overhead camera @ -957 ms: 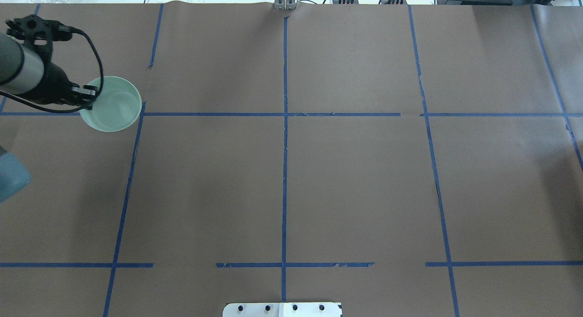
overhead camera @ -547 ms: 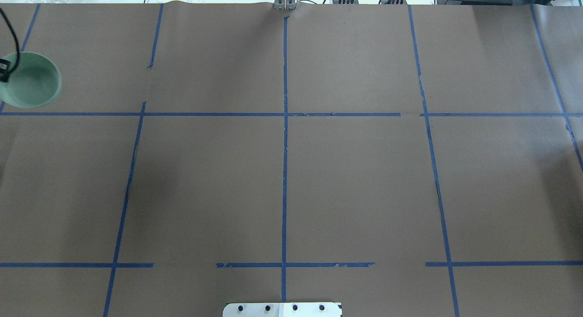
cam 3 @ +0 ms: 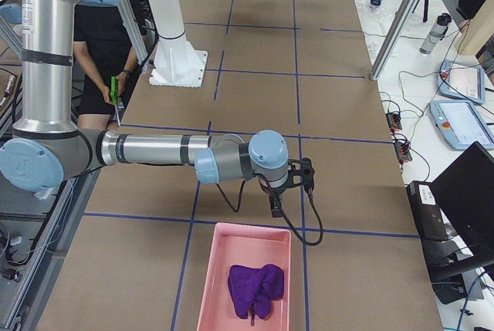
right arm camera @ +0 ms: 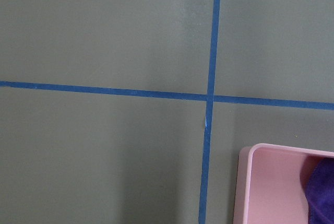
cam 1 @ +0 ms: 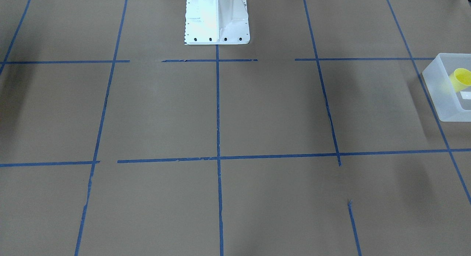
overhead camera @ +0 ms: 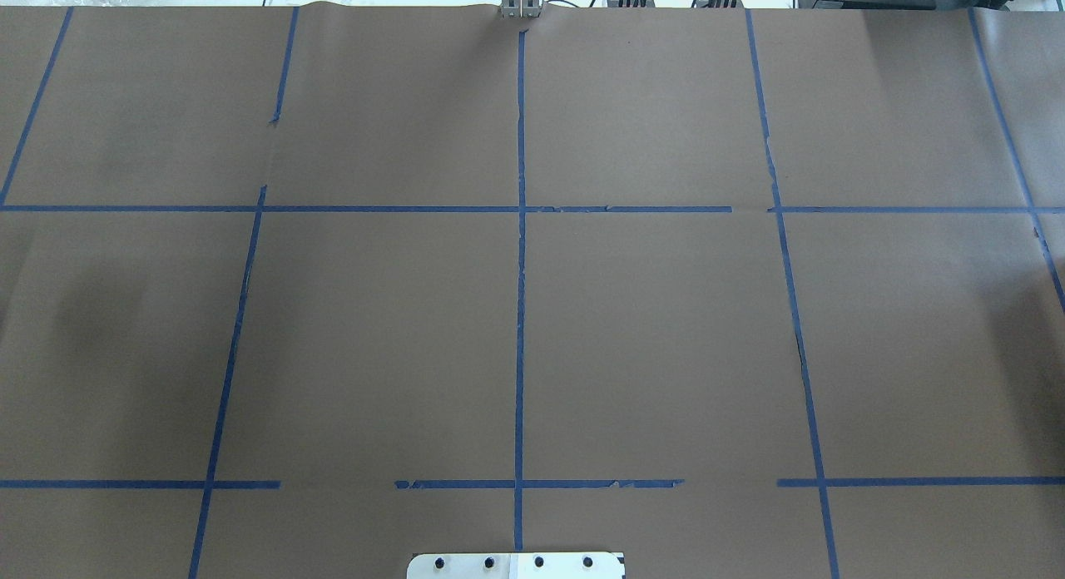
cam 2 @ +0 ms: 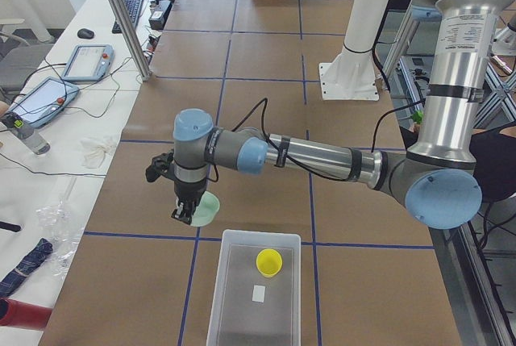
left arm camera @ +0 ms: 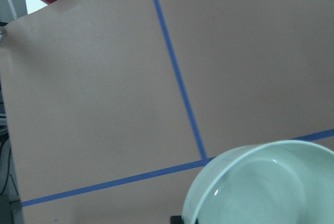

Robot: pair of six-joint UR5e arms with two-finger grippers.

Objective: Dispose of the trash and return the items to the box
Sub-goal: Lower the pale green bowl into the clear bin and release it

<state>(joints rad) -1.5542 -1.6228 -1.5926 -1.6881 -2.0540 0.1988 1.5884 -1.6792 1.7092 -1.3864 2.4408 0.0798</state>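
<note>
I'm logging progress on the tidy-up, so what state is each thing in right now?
Left gripper: fingers shut on the bowl.
Bowl: held aloft, not yet in the box.
Yellow cup: inside the box, standing upright.
Box: open, no lid.
Right gripper: cannot tell if open or shut.
Purple cloth: crumpled in the pink tray.

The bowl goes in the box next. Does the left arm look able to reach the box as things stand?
Probably yes: the left gripper, at the bowl, hangs close beside the open box; nothing stands between them.
</note>
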